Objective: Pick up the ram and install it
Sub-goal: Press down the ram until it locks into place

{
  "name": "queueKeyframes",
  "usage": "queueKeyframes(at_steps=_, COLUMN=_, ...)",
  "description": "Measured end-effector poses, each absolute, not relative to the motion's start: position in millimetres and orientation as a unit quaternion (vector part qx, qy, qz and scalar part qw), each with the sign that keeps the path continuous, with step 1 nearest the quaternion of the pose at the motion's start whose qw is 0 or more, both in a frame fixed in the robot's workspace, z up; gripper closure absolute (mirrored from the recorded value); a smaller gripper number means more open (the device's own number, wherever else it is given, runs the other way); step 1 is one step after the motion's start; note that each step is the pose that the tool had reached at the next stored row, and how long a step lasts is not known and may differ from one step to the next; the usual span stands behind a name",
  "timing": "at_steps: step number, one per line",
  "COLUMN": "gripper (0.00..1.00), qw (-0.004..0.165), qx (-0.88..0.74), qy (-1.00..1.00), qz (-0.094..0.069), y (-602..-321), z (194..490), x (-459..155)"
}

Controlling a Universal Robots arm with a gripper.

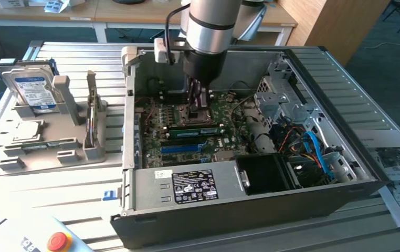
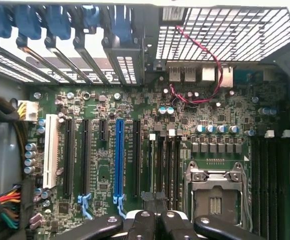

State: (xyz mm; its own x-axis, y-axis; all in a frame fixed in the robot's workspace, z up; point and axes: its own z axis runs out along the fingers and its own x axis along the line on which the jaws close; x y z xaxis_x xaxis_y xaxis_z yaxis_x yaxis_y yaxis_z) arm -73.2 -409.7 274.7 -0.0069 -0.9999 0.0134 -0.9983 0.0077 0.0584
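The ram (image 1: 196, 130), a long green stick, stands on edge in a slot on the motherboard (image 1: 231, 118), just on the near side of the CPU socket in the exterior view. My gripper (image 1: 201, 114) hangs inside the open computer case (image 1: 256, 207), directly over that row of slots and a little above the stick. In the wrist view the gripper (image 2: 155, 219) has its black fingertips (image 2: 143, 221) pressed together, with the dark memory slots (image 2: 168, 167) beyond them. Nothing shows between the fingertips. I cannot tell whether they touch the ram's top edge.
A long blue slot (image 1: 183, 148) lies nearer than the ram, and the power supply (image 1: 186, 186) fills the case's front. A drive cage (image 1: 284, 100) and blue cables (image 1: 315, 149) crowd the exterior view's right. A grey fixture (image 1: 53, 152) holding a hard drive (image 1: 32, 92) sits outside on the exterior view's left.
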Motion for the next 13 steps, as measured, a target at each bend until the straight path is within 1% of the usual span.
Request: queueKeyframes(at_steps=13, gripper=0.89, qw=0.026, qx=0.704, qy=-0.709, qz=-0.014, y=-409.7, z=297.5, x=-73.2)
